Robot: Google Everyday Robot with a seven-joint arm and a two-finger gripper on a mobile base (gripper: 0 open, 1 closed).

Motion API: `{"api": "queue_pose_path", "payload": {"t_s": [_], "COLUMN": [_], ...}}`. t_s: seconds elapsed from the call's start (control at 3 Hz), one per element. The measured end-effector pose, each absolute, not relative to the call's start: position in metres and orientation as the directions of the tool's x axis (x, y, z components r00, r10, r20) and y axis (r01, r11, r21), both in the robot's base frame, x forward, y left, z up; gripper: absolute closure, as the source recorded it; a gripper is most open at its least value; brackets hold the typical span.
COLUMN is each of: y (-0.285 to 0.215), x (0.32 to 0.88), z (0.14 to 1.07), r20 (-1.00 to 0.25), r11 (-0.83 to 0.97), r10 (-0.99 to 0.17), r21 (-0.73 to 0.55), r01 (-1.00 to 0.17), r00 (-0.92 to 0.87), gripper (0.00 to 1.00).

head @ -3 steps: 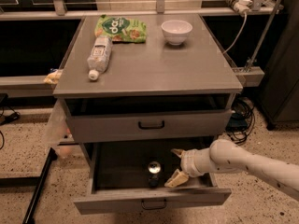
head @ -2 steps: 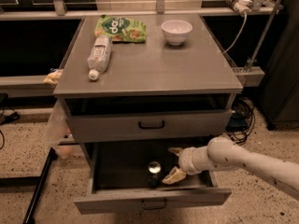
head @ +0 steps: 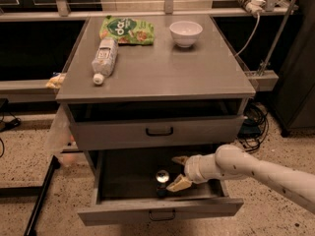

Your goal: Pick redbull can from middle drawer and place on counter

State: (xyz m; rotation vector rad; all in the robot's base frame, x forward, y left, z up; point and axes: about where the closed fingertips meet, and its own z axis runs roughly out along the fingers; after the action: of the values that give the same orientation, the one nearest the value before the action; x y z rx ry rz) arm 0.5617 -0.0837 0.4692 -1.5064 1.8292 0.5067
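The redbull can [head: 162, 179] stands upright inside the open middle drawer [head: 157, 209], its shiny silver top showing against the dark interior. My gripper [head: 177, 171] reaches into the drawer from the right, just right of the can. Its two tan fingers are spread, one at the back [head: 179, 160] and one at the front [head: 178, 183], with the can near the gap but not between them. The counter [head: 162, 70] is the grey top of the cabinet above.
On the counter lie a clear plastic bottle [head: 104, 59], a green snack bag [head: 127, 30] and a white bowl [head: 185, 33]. A closed handled drawer [head: 158, 131] sits above the open one. Cables hang at the right [head: 253, 127].
My arm has slid a little to the left inside the drawer, bringing the gripper closer to the can. The can has not moved.
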Motion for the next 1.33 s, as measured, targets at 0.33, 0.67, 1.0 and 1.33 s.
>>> {"api": "queue_pose_path", "payload": {"t_s": [0.33,0.67,1.0,1.33], "y": [-0.074,-0.064,-0.055,-0.047], "x": [0.563,0.566,0.567,0.565], "z": [0.461,0.453,0.445,0.438], "r20": [-0.739,-0.755,-0.772,-0.787], "r11": [0.236,0.228,0.227,0.222], "r10": [-0.669,-0.652,-0.632,-0.613], "r21": [-0.116,-0.104,-0.091,-0.088], "r01": [-0.965,-0.968,-0.97,-0.971], "r00": [-0.075,-0.072,-0.076,-0.069], "gripper": [0.29,0.29,0.3,0.49]}}
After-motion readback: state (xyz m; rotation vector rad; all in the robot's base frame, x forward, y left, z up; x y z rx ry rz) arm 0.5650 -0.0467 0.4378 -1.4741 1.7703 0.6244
